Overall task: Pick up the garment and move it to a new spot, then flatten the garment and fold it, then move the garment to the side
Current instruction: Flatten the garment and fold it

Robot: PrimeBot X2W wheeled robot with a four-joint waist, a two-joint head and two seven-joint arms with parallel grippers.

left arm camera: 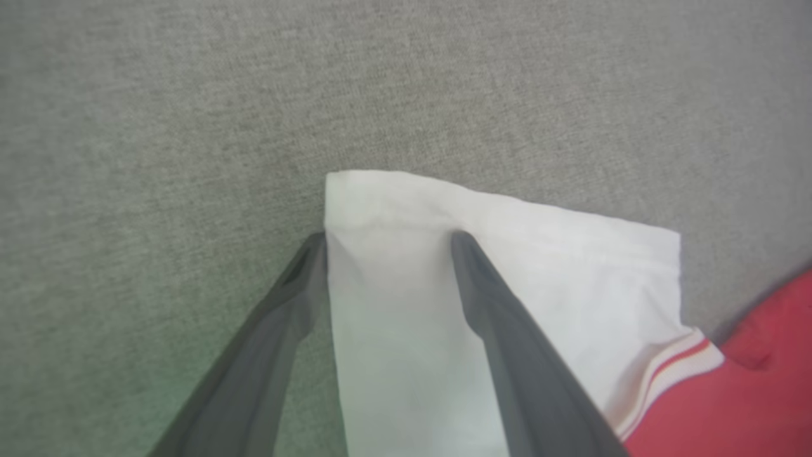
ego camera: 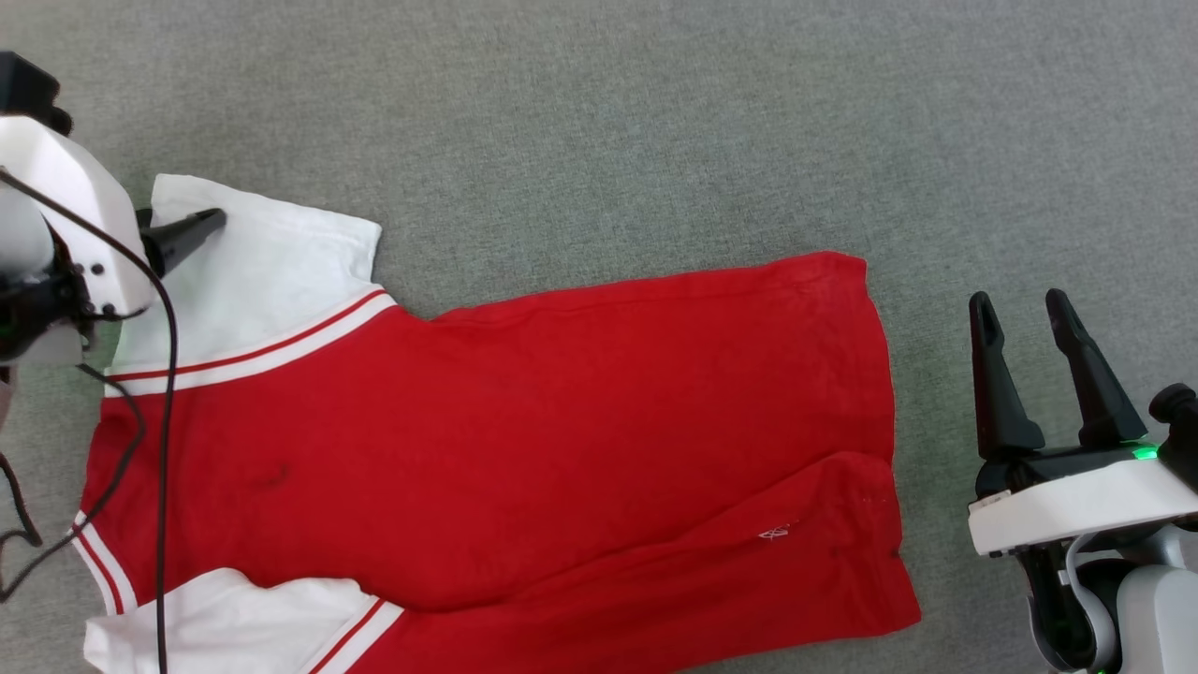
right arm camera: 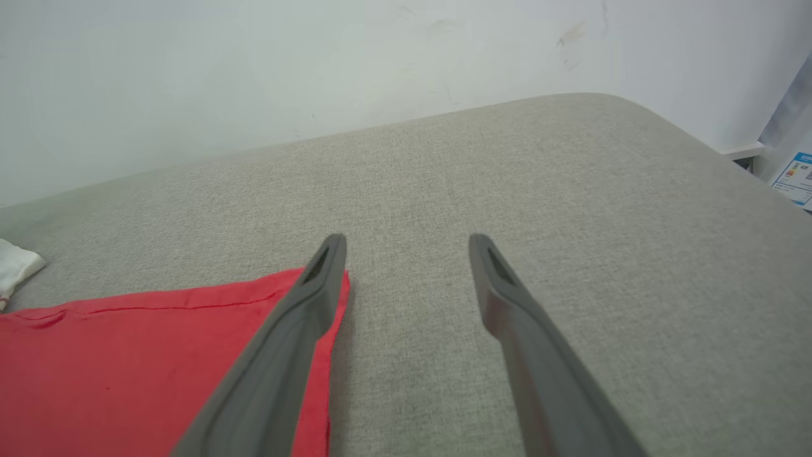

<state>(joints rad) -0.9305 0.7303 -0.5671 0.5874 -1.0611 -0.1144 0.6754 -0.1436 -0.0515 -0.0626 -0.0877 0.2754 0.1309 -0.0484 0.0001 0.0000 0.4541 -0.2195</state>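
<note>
As far as visible, one garment.

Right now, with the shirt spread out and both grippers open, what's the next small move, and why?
Probably lower the left gripper and close it on the white sleeve. Its open fingers bracket the sleeve's corner edge, the garment lies nearly flat, and the right gripper sits open beside its bottom edge, so folding that sleeve inward looks like the next step.
</note>
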